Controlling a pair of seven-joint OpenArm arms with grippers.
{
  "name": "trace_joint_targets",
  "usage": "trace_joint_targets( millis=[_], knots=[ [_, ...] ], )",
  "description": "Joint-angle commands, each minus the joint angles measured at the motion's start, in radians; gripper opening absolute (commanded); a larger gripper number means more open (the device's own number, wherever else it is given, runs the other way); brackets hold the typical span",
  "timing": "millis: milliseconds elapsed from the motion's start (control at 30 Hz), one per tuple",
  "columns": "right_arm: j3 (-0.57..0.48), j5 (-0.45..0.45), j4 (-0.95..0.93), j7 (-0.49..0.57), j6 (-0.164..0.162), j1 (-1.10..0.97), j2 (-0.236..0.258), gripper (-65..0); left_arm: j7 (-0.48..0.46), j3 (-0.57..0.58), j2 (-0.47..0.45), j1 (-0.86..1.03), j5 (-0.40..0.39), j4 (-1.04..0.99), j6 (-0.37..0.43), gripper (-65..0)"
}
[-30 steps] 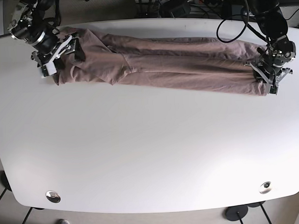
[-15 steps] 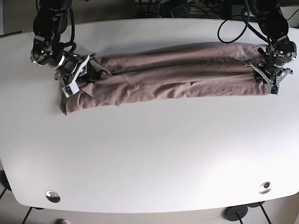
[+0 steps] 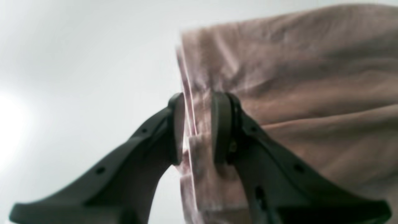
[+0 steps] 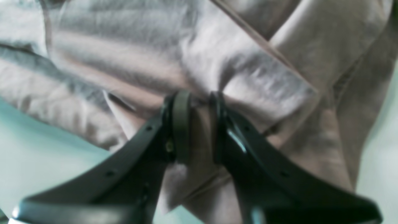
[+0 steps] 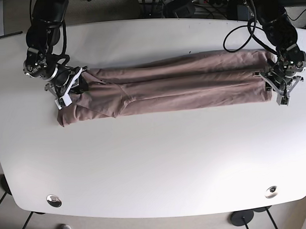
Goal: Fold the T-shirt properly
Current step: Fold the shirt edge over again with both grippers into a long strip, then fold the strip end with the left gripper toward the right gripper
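Note:
A dusty-pink T-shirt (image 5: 167,86) lies folded lengthwise into a long narrow band across the far half of the white table (image 5: 154,159). My left gripper (image 5: 279,87) is at the band's right end in the base view and is slightly open just above the layered hem edge of the T-shirt (image 3: 279,81). My right gripper (image 5: 69,90) is at the band's left end and is shut on a fold of the T-shirt (image 4: 217,68) near the sleeve, with its fingers (image 4: 182,121) pinching the cloth.
Dark cables and equipment (image 5: 199,5) lie beyond the table's far edge. Two round metal fittings (image 5: 54,200) (image 5: 271,192) sit near the table's front corners. The floor shows past the front edge.
Both grippers have moved: the shirt band slid toward the front of the table and straightened, and the right-wrist arm shifted down and left with its end.

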Motion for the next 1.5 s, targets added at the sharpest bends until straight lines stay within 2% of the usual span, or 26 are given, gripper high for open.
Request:
trace_joint_targets(
  millis=[33,100,133,267,367,700,900,933,1067,1100,1200,1333,1500],
  knots=[
    [0.000,-0.032,0.039,-0.034,-0.005,-0.006,-0.006,-54.7,0.029,-0.062,-0.034,-0.010,-0.097,0.064,0.004,-40.6],
    [-0.003,-0.024,0.045,-0.037,-0.005,-0.008,-0.008,-54.7,0.076,-0.127,-0.032,-0.004,-0.216,0.079,0.004,-26.1],
    [-0.004,-0.024,0.045,-0.037,-0.005,-0.010,-0.009,-54.7,0.093,-0.145,-0.035,-0.003,-0.258,0.079,0.004,-22.9],
    [-0.004,-0.024,0.045,-0.037,-0.005,-0.010,-0.009,-54.7,0.134,-0.205,-0.052,0.062,-0.421,0.069,0.004,-21.1],
    [-0.004,-0.024,0.045,-0.037,-0.005,-0.010,-0.009,-54.7,0.131,-0.208,-0.052,0.112,-0.497,0.043,0.004,-21.1],
    [0.000,-0.024,0.045,-0.036,-0.005,-0.010,-0.009,-54.9,0.096,-0.203,-0.049,0.117,-0.499,-0.132,0.004,-21.4],
    [0.002,-0.024,0.043,-0.034,-0.005,-0.011,-0.009,-54.9,0.096,-0.202,-0.044,0.115,-0.497,-0.145,0.007,-21.8],
    [0.002,-0.024,0.043,-0.034,-0.005,-0.011,-0.009,-54.9,0.096,-0.202,-0.044,0.114,-0.497,-0.145,0.007,-22.8],
    [0.003,-0.023,0.043,-0.033,-0.005,-0.011,-0.009,-54.9,0.096,-0.200,-0.043,0.114,-0.487,-0.145,0.010,-54.7],
    [0.003,-0.023,0.043,-0.033,-0.005,-0.011,-0.009,-54.9,0.096,-0.191,-0.043,0.114,-0.465,-0.140,0.010,-60.6],
    [0.003,-0.024,0.043,-0.033,-0.005,-0.011,-0.031,-54.9,0.095,-0.148,-0.043,0.115,-0.431,-0.128,0.005,-62.6],
    [0.003,-0.024,0.043,-0.033,-0.005,-0.011,-0.034,-54.9,0.093,-0.128,-0.011,0.143,-0.425,0.035,0.005,-62.8],
    [0.003,-0.024,0.043,-0.033,-0.005,-0.013,-0.036,-54.9,0.093,0.030,0.031,0.203,-0.424,0.316,0.012,-62.8]
  ],
)
